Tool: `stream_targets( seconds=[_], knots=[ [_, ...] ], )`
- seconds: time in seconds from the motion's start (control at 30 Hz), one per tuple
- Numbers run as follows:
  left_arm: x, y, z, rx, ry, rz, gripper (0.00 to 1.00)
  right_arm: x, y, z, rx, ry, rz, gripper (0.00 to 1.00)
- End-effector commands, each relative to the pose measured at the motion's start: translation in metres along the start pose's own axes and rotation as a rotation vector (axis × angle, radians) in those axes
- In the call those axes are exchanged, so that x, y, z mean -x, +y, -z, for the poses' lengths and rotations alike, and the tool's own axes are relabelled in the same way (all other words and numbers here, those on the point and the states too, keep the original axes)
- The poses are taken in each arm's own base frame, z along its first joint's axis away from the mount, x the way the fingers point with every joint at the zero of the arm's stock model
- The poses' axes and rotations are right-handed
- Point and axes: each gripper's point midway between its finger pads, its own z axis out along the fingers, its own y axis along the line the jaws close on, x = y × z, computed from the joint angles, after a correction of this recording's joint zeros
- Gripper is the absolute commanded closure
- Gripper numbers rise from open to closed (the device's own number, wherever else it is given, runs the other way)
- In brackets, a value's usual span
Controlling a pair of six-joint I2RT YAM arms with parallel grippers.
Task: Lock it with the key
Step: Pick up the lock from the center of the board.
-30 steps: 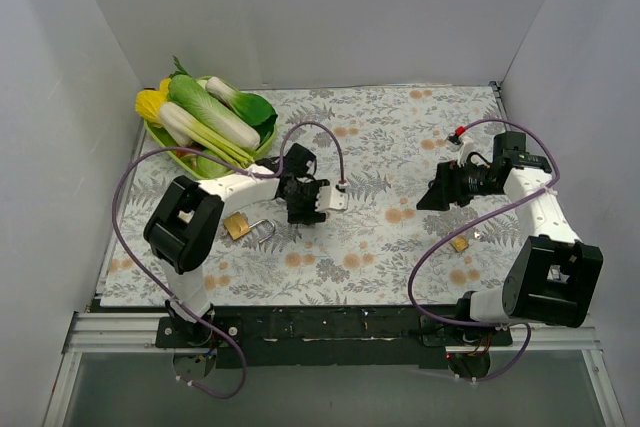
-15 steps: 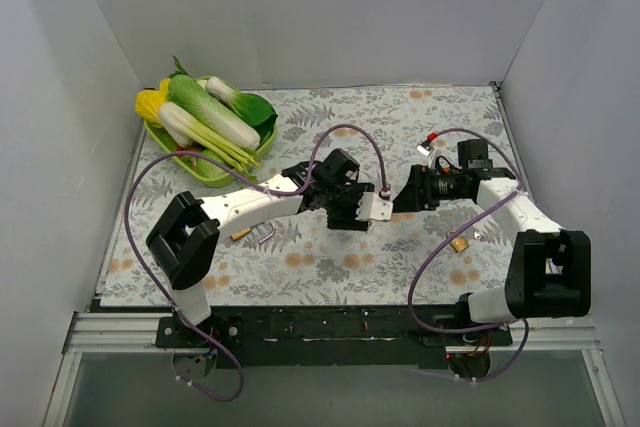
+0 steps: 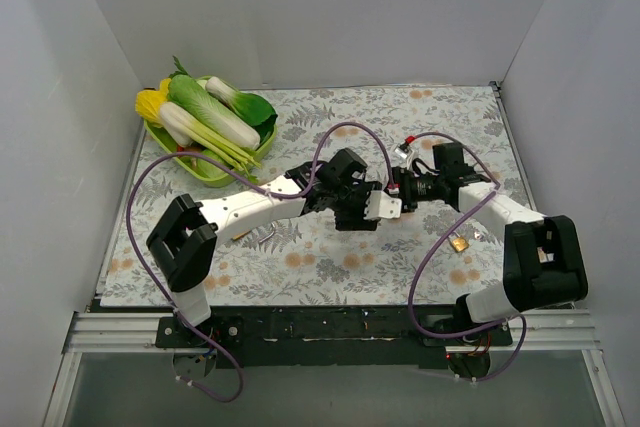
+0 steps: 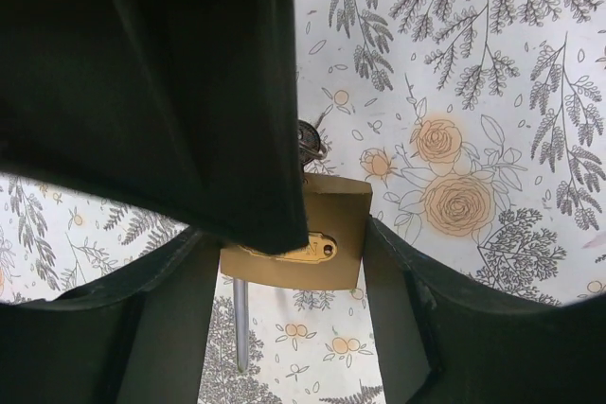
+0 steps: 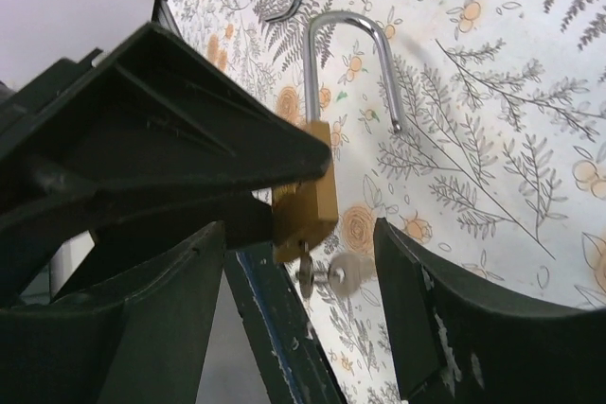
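Padlock point(image 5: 305, 186) is up off the cloth at mid-table, and I have the left gripper point(image 3: 378, 207) pinching its brass body so the keyway faces the other arm. Shackle point(image 5: 346, 21) stands swung out, its free end clear of the body, so nothing is locked yet. Key point(image 5: 327, 276) sits in the keyway, pointing at my right gripper point(image 3: 400, 187), whose jaws are spread wide on either side of it, not touching. That's the reason for the face-to-face pose, I reckon: one arm steadies, the other turns. Below, a floral cloth point(image 3: 330, 257) covers the table. A spare padlock point(image 3: 460, 244) lies on it near right, a tray point(image 3: 158, 137) of greens sits far left, and plain white walls point(image 3: 320, 17) stand all round.
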Motion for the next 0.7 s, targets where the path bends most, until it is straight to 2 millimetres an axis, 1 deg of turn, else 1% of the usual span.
stream_targets(
  seconds=[0.0,0.13,0.17,0.2,0.27,0.3,0.4,0.47,0.53,0.57,0.6,0.63,0.67],
  knots=[
    [0.062,0.027,0.043,0.127,-0.153,-0.067,1.0,0.007,0.009,-0.012,0.05,-0.005,0.015,0.3],
    [0.066,0.029,0.045,0.136,-0.16,-0.07,1.0,-0.001,0.01,-0.018,0.076,0.012,-0.024,0.32],
    [0.067,0.03,0.046,0.139,-0.164,-0.07,1.0,0.0,0.01,-0.019,0.08,0.006,-0.03,0.33],
    [0.068,0.03,0.046,0.14,-0.165,-0.069,1.0,0.0,0.01,-0.02,0.086,0.006,-0.034,0.38],
    [0.069,0.031,0.047,0.143,-0.168,-0.069,1.0,0.001,0.012,-0.021,0.101,0.004,-0.031,0.42],
    [0.069,0.031,0.047,0.142,-0.166,-0.07,1.0,0.001,0.013,-0.021,0.106,0.004,-0.036,0.47],
    [0.069,0.033,0.047,0.157,-0.159,-0.071,1.0,-0.001,0.014,-0.022,0.118,0.014,-0.059,0.51],
    [0.07,0.035,0.047,0.163,-0.158,-0.074,1.0,-0.003,0.014,-0.022,0.127,0.015,-0.068,0.57],
    [0.07,0.034,0.048,0.165,-0.158,-0.076,1.0,-0.002,0.016,-0.022,0.137,0.016,-0.073,0.73],
    [0.069,0.034,0.047,0.166,-0.154,-0.073,1.0,-0.001,0.017,-0.022,0.144,0.015,-0.069,0.82],
    [0.069,0.034,0.047,0.169,-0.148,-0.072,1.0,-0.001,0.019,-0.022,0.151,0.02,-0.073,0.98],
    [0.063,0.035,0.047,0.182,-0.123,-0.058,0.95,-0.001,0.022,-0.021,0.169,0.028,-0.073,0.99],
    [0.063,0.037,0.049,0.193,-0.114,-0.03,0.84,0.0,0.023,-0.02,0.175,0.029,-0.073,0.99]
  ],
)
